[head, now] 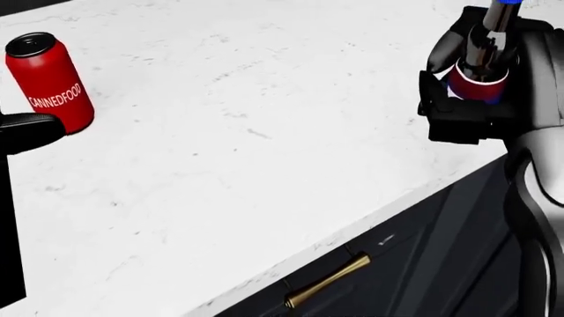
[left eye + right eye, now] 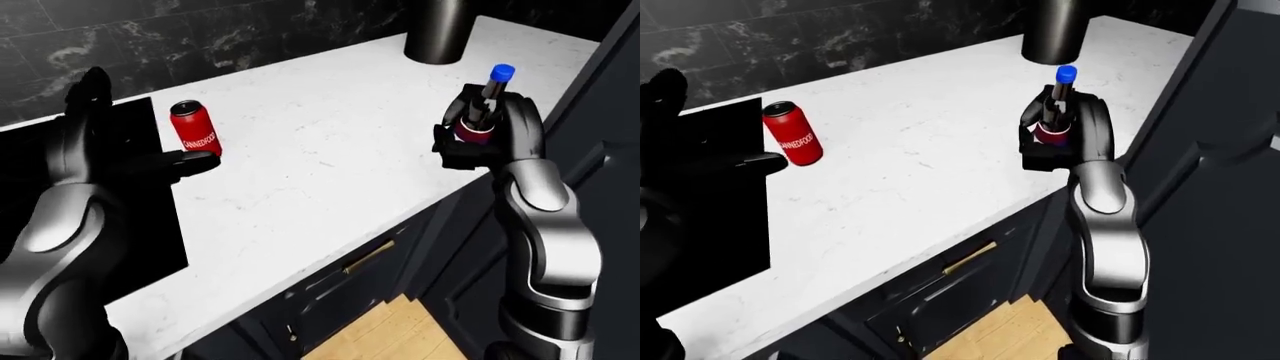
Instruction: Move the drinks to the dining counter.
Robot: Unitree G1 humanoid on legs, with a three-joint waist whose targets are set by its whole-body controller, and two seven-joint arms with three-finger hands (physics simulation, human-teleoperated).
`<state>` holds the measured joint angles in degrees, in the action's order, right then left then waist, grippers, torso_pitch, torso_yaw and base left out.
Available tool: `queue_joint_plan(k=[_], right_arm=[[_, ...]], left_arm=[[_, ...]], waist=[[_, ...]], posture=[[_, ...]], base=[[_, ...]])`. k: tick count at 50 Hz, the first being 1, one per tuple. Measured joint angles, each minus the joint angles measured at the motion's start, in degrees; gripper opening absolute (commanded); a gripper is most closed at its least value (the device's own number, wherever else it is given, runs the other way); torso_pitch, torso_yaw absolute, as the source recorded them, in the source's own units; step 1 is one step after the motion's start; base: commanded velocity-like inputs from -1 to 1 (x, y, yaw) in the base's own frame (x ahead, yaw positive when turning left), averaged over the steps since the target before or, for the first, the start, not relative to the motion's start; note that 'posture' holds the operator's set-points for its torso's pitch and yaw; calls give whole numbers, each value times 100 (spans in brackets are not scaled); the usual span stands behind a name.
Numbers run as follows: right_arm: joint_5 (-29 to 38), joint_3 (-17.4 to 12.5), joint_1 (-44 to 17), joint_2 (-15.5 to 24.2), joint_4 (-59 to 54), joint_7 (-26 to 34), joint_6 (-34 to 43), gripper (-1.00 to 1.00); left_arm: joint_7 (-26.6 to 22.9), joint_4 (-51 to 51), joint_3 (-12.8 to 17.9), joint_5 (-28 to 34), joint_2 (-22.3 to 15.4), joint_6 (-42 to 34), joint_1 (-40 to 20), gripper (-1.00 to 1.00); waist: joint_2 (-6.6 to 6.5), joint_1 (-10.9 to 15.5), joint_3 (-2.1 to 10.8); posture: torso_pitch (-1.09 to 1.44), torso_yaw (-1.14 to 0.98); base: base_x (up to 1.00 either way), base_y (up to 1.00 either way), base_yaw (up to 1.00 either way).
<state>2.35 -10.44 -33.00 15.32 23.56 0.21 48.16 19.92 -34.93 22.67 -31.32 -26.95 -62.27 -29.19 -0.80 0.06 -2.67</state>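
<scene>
- One white marble bench (image 2: 330,172) carries the things; a dark cylinder (image 2: 437,30) stands at its far end
- right hand (image 2: 487,133) grips the blue-capped bottle (image 2: 484,112), upright near the bench's right edge
- left hand (image 2: 120,154), fingers spread, holds nothing
- red can (image 2: 195,129) stands on the bench just beside the left hand

Kitchen: marble counter (image 2: 330,161), likely cooktop (image 2: 130,135)

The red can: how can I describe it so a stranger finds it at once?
Look at the white marble counter; toward its left end in the left-eye view, beside a black cooktop, stands the red can. It stands free, lettered white, while the blue-capped bottle sits in the right hand.
</scene>
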Motion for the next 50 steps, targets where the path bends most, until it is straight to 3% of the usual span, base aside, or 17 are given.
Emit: queue_joint_plan(k=[14, 31, 40, 44, 50], right_arm=[[17, 14, -39, -17, -42, -34, -30, -100], [16, -12, 23, -41, -215, -106, -181, -100], [-22, -18, 7, -28, -205, -106, -197, -100], [-26, 13, 19, -57, -251, -133, -243, -100], [-44, 4, 49, -52, -205, -135, -226, -100]], left_arm=[[-567, 1670, -293, 923, 206, 657, -472, 100], [-623, 3000, -572, 1125, 262, 1306, -896, 100], [-677, 4153, -673, 1233, 300, 1835, -1146, 100], [-739, 5378, -759, 1331, 265, 2269, -1704, 100], [-794, 5886, -871, 1356, 273, 2606, -1908, 100]], waist=[[26, 37, 33], [46, 56, 78], [63, 71, 87], [85, 71, 98], [86, 39, 112]], posture=[[0, 0], [0, 0], [0, 0], [0, 0], [0, 0]], base=[[0, 0, 0], [0, 0, 0], [0, 0, 0], [0, 0, 0], [0, 0, 0]])
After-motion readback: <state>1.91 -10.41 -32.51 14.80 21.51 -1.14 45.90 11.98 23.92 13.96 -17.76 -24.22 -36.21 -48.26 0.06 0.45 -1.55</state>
